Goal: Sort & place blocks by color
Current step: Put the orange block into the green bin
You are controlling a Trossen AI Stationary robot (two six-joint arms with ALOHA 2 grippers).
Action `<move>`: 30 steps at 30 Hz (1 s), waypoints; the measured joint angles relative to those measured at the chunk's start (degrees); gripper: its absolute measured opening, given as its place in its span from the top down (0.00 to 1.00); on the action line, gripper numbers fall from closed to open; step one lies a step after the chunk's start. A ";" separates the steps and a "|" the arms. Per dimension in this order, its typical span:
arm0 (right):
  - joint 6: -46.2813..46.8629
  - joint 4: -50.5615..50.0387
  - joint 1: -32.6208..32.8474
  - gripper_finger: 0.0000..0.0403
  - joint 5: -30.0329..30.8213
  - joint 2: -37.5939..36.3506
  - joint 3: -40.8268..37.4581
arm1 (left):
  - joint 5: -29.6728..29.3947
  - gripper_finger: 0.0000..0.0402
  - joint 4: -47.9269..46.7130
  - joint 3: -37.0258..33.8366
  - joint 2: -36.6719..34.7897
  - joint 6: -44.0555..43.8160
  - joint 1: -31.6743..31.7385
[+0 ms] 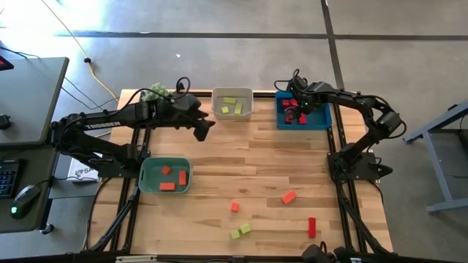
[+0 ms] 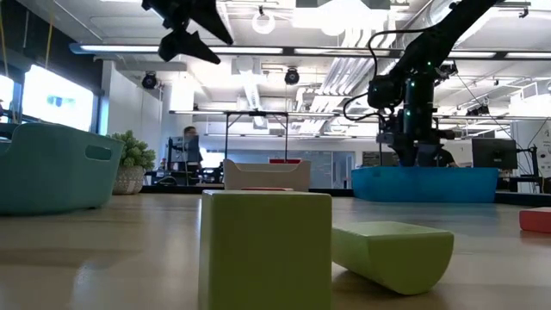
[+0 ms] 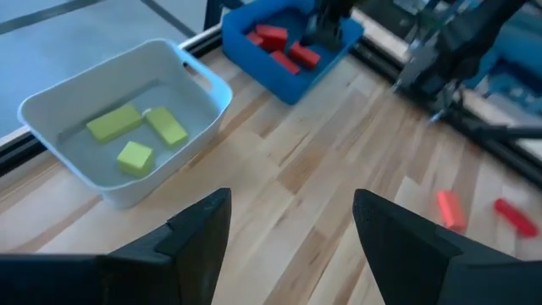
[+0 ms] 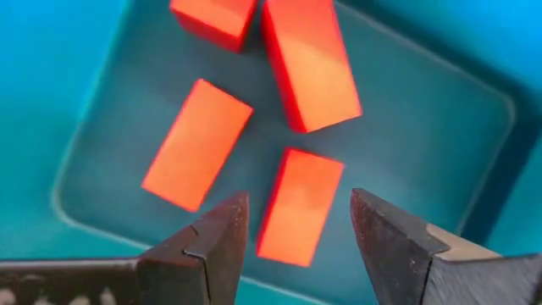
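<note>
Three trays stand on the wooden table. The white tray (image 1: 232,102) at the far middle holds three yellow-green blocks (image 3: 140,135). The blue tray (image 1: 322,117) at the far right holds several red blocks (image 4: 199,144). The teal tray (image 1: 146,175) at the left holds orange blocks (image 1: 167,185). My right gripper (image 4: 298,233) hangs open over the blue tray, pointing down; a red block (image 4: 298,206) lies flat on the tray floor below its fingers. My left gripper (image 1: 203,130) is open and holds nothing, high above the table near the white tray.
Loose blocks lie near the front edge: two orange (image 1: 235,207) (image 1: 289,196), two yellow-green (image 1: 240,231) and a red one (image 1: 311,227). A fuzzy green plant (image 1: 156,91) sits at the far left corner. Bare wood spans the table's middle.
</note>
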 joint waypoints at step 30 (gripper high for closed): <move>11.12 -0.17 11.99 0.51 -7.41 -25.31 0.02 | -1.72 0.41 -0.47 7.21 0.26 -6.37 -7.67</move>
